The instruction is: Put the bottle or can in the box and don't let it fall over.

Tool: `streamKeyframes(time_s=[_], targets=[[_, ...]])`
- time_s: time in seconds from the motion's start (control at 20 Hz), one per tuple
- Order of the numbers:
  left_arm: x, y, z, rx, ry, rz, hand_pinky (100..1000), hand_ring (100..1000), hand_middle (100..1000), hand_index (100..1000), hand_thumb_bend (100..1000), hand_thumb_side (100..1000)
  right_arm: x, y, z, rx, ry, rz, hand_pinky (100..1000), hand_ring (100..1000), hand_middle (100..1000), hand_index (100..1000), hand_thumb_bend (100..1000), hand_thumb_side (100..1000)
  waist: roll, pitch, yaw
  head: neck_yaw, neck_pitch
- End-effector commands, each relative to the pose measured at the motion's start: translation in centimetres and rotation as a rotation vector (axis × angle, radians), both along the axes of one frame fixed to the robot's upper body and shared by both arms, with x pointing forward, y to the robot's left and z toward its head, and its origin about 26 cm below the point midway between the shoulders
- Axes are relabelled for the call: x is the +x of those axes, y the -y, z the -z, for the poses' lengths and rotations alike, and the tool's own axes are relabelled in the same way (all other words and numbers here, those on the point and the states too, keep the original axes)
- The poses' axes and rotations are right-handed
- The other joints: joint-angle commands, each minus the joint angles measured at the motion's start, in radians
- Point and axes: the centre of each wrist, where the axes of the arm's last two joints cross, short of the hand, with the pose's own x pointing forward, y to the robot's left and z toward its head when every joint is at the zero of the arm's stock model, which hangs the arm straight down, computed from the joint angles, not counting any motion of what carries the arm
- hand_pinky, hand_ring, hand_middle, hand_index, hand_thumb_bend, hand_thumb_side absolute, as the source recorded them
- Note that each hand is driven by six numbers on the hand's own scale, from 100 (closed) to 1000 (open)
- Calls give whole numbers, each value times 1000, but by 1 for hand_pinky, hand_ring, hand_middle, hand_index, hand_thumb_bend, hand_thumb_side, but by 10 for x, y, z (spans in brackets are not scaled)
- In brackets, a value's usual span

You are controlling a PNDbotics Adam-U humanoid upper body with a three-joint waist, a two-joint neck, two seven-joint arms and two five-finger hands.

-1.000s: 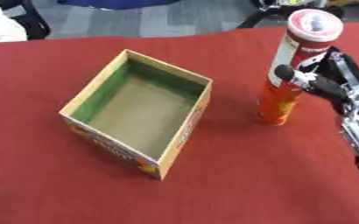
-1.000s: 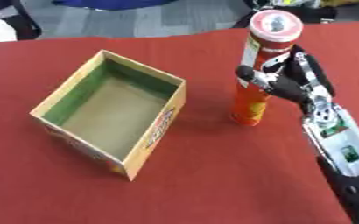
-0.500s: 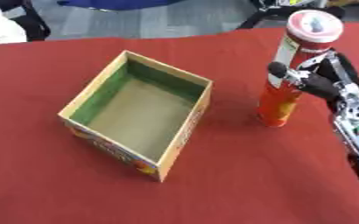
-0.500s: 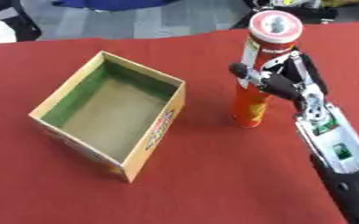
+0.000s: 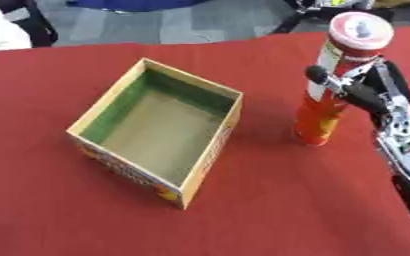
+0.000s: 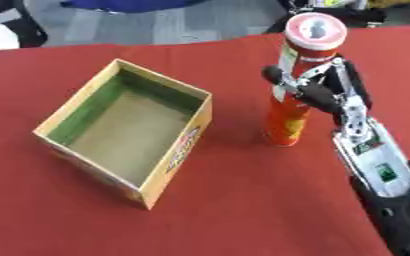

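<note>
The right hand [image 6: 318, 92] comes in from the right side and is curled round the tall can [image 6: 294, 85] at about mid-height, thumb on the near-left face and fingers wrapped behind; the arm [image 6: 379, 170] behind it, black with a silver and green section, runs down toward the lower right corner. The can is a slim tube, orange-red at the bottom, red with a white printed panel higher up, capped by a red lid with a pale centre; it stands upright with its base on the worktop [image 6: 243, 200], which is covered in red cloth; whether the base is fully resting or barely lifted cannot be told. The can is outside the box [image 5: 160, 127], just to its right, with a strip of bare red cloth between them. The box is an open cardboard carton set askew on the worktop, green on its inner walls, brown on its floor, with yellow and orange print on its outer near side; nothing lies in it. Beyond the far edge of the worktop is grey floor. The left hand shows in neither view.
</note>
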Motion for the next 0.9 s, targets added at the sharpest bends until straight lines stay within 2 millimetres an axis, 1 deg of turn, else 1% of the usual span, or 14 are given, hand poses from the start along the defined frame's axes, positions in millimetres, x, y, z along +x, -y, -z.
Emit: streamKeyframes(time_s=[0.05, 0.1, 0.2, 0.4, 0.55, 0.9], targets=[[0, -3, -8, 22, 19, 2, 720, 799, 755, 786, 428, 773, 1, 1, -10, 18, 36, 1, 676, 608, 543, 591, 1000, 541, -2, -13, 1, -1, -11], [0, -3, -8, 22, 19, 2, 720, 799, 755, 786, 428, 773, 1, 0, -10, 22, 40, 0, 675, 589, 504, 548, 1000, 541, -2, -13, 1, -1, -10], [0, -3, -8, 22, 18, 2, 720, 799, 755, 786, 426, 773, 0, 0, -12, 24, 50, -6, 675, 570, 453, 490, 1000, 541, -4, -15, 0, 0, -8], [0, -3, -8, 23, 18, 2, 721, 799, 755, 786, 425, 774, -1, 0, -15, 21, 63, -11, 675, 554, 386, 417, 1000, 541, -6, -17, -1, 2, -6], [0, -4, -8, 23, 17, 0, 721, 799, 755, 787, 424, 774, -1, 1, -16, 22, 64, -9, 673, 548, 371, 404, 1000, 541, -7, -19, -2, 2, -6], [-1, -4, -7, 24, 16, -1, 722, 799, 755, 787, 420, 775, -2, 3, -17, 27, 63, 8, 671, 525, 329, 325, 1000, 546, -8, -21, -4, 5, -1]])
